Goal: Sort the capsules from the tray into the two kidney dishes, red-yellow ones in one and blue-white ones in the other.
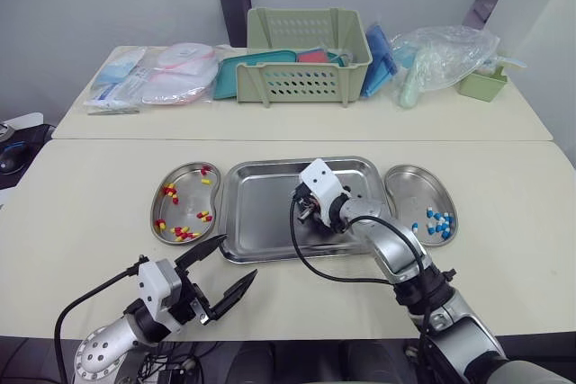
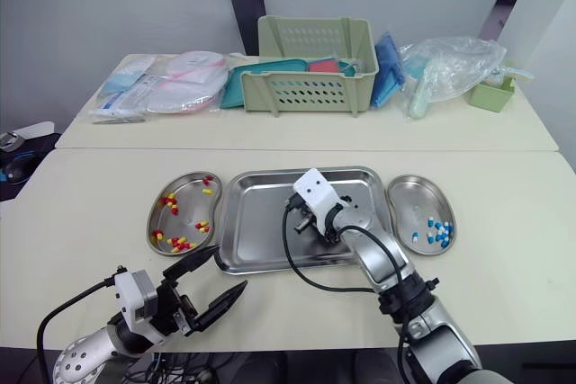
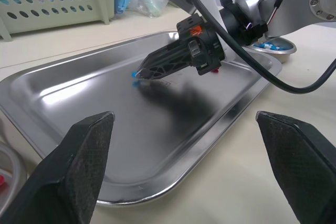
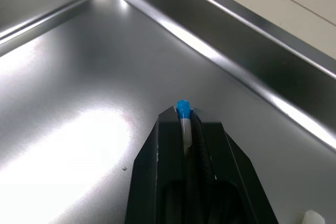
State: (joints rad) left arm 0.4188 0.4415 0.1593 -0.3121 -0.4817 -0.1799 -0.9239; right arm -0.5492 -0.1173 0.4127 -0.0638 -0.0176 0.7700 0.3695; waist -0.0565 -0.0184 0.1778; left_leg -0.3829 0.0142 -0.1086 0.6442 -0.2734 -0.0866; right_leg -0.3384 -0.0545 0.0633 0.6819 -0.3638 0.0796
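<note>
Right jaws clamp a blue-white capsule, blue end poking past the tips, just above the tray. Left jaws gape wide over the desk.

A steel tray is set mid-way on the near worktop, with the left kidney dish and right kidney dish just beside its short ends. On the far worktop, packets, a green basket, a plastic bag and a small green box are laid.
</note>
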